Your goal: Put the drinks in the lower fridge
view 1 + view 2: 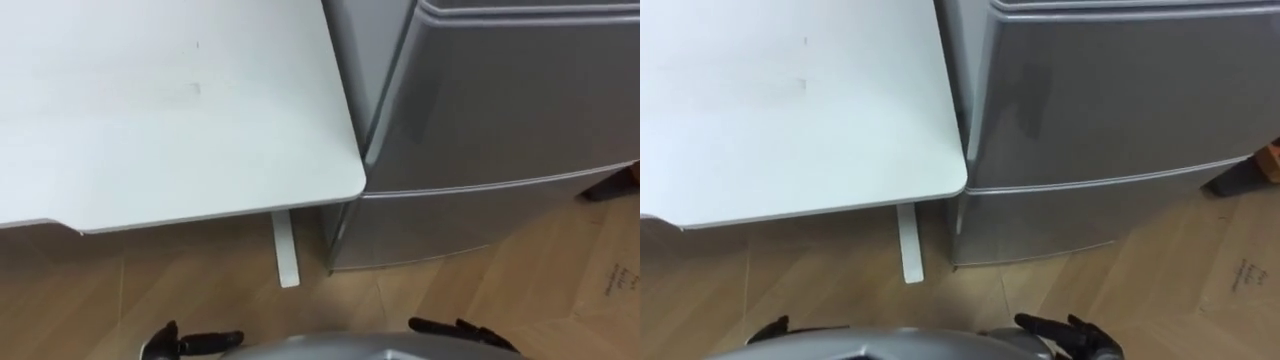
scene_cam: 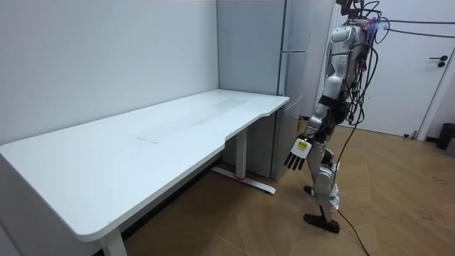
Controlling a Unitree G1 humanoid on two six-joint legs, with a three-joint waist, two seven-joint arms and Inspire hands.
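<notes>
**Room view: robot at the shut tall silver fridge (image 2: 264, 71), both hands free**

Room view has the robot standing upright on the light brown wooden floor (image 2: 398, 213), facing the fridge, just past the far end of the long white table (image 2: 142, 142) with rounded corners. The side of its body toward the camera is its left. On that side the left hand (image 2: 298, 153) hangs by the thigh, with its fingers loose, pointing down and spread apart, holding nothing.

From the head camera, the table takes the left of the scene and the fridge the right, the two just beside each other at the table's rounded corner. The fridge's upper door (image 1: 520, 100) and its lower door (image 1: 450, 225) are both closed, with a thin seam running between them. Under the table's edge a flat white table foot (image 1: 285, 250) lies on the floor, just beside the fridge's bottom corner.

At the bottom edge of the eye views the dark fingers of both hands show above the floor, well short of the fridge. The right hand (image 1: 1060, 328) has its fingers stretched out and apart, with nothing between them, and the left hand looks much the same at the lower left.

Where the drinks are cannot be told from these pictures.
</notes>
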